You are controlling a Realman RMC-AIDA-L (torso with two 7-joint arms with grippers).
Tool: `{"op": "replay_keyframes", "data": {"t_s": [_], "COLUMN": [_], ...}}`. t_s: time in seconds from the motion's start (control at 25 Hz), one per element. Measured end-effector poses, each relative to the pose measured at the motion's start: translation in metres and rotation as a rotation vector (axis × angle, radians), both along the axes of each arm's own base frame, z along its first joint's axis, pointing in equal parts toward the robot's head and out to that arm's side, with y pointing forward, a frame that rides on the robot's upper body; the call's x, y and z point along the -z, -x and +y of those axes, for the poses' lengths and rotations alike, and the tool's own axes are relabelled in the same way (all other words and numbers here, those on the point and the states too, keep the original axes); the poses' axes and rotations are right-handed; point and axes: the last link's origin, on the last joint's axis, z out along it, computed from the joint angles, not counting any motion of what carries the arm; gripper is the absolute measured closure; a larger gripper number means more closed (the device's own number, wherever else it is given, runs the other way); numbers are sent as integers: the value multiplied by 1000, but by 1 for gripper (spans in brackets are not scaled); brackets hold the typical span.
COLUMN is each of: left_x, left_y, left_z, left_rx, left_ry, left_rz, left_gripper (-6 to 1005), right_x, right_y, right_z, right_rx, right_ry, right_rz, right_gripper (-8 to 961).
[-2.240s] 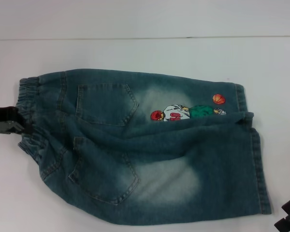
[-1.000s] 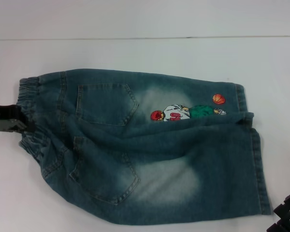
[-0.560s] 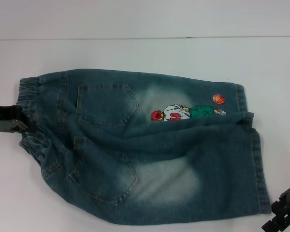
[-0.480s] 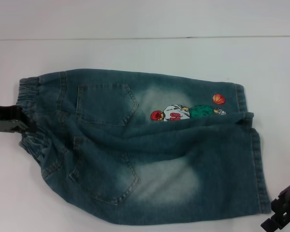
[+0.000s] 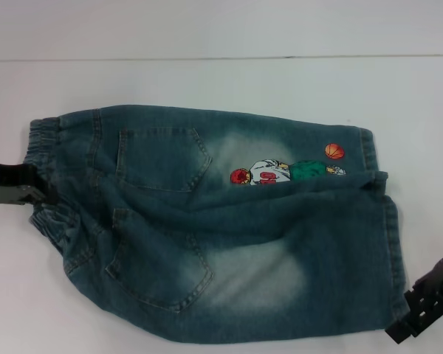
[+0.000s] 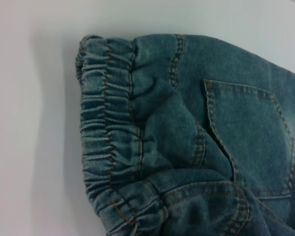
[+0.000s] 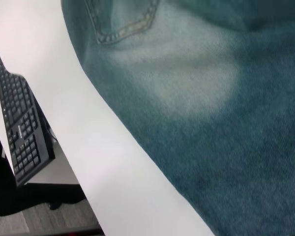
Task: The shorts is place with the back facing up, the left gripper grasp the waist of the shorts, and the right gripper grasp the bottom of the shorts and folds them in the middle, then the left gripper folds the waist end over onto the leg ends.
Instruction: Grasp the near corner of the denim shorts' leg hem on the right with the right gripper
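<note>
The scene was evenly and brightly lit, soft shadows were cast beside the shorts (image 6: 187,142) on the table (image 5: 221,81), and the right wrist view was rendered blurred.

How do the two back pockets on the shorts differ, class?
On the shorts, the farther pocket lies flat and smooth with its outline clear; the nearer pocket is skewed, its top edge tucked under a fabric ridge. A pale faded patch adjoins each pocket. Both are stitched denim patches, pointed at the bottom.
</note>
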Motion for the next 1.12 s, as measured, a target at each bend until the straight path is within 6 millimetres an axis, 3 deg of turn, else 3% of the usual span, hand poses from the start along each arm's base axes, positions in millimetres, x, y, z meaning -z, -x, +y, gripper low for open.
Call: {"op": "replay_keyframes", "data": {"t_s": [0.32, 0.76, 0.96, 1.08, 1.12], "left_x": [-1, 0, 0, 0, 0], "left_y": [-1, -3, -3, -4, -4], "left_z": [1, 1, 2, 2, 2], "left_rx": [5, 7, 8, 7, 7], "left_ry": [-9, -7, -8, -9, -9], "left_rz": [-13, -18, -19, -20, -20], "left_gripper": [961, 960, 960, 960, 960], "right_x": [2, 6, 8, 9, 9], "right_y": [4, 4, 4, 4, 4], "right_z": [2, 3, 3, 3, 2], "right_rx": [-39, -71, -79, -80, -79], "right_ry": [2, 1, -1, -2, -2], "right_rz": [26, 20, 25, 25, 26], "right_gripper": [48, 245, 487, 735, 773]}}
